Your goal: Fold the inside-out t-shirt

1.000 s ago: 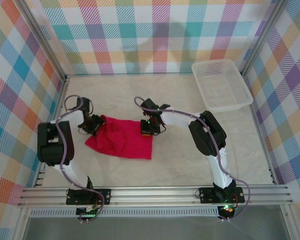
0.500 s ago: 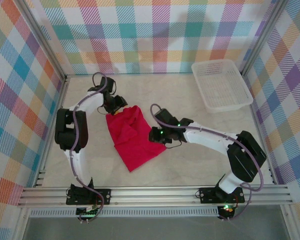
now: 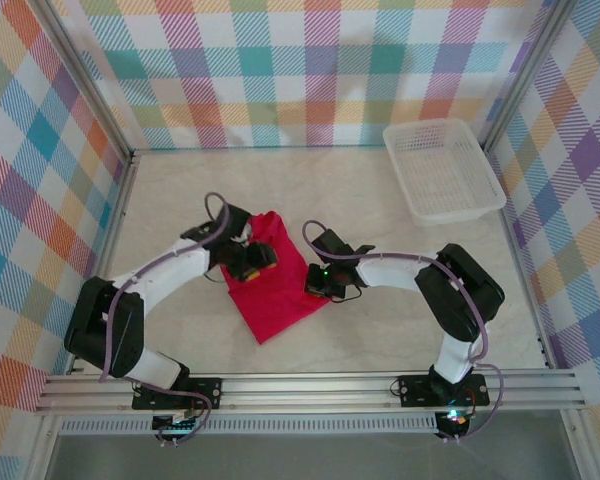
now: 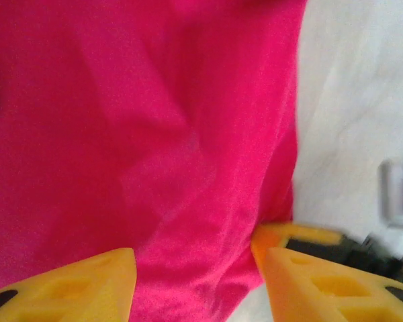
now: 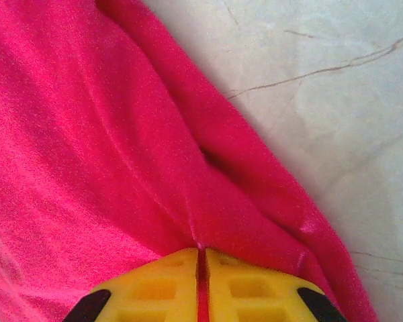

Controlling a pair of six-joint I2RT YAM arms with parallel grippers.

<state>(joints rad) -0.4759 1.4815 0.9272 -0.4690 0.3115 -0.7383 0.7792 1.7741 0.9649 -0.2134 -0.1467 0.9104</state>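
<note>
Inside-out t-shirt [image 3: 280, 300] lies bunched on the desk [image 3: 380, 330], a little left of the middle and well apart from the white basket [image 3: 458, 213] at the far right corner. It forms a rough wedge with its point toward the near edge. Cannot pick out collar, label or sleeves.

Right pincer [image 3: 320, 283] is at the shirt's right edge. In the wrist view the right pincer [image 5: 200, 251] is clamped together on a thin ridge of red cloth [image 5: 87, 134], and creases run up into the pinch.

Left pincer [image 3: 252, 262] is over the far part of the shirt. In its wrist view the left pincer [image 4: 193, 245] has its fingers apart, with cloth [image 4: 154, 134] lying creased below them. It grips nothing that I can see.

Risks, as judged from here:
- The right bite is slim, likely one layer or a small tuck. A hard pull could slip it free, or peel one layer and leave the rest heaped.
- With the left holding nothing, any right-hand pull would likely drag the whole bundle across the desk rather than spread it.
- The pincers sit near each other, so a crossing move could knock them together or snag cloth on the open left fingers.
- Folding the shirt while it is this rumpled would trap the creases.
</note>
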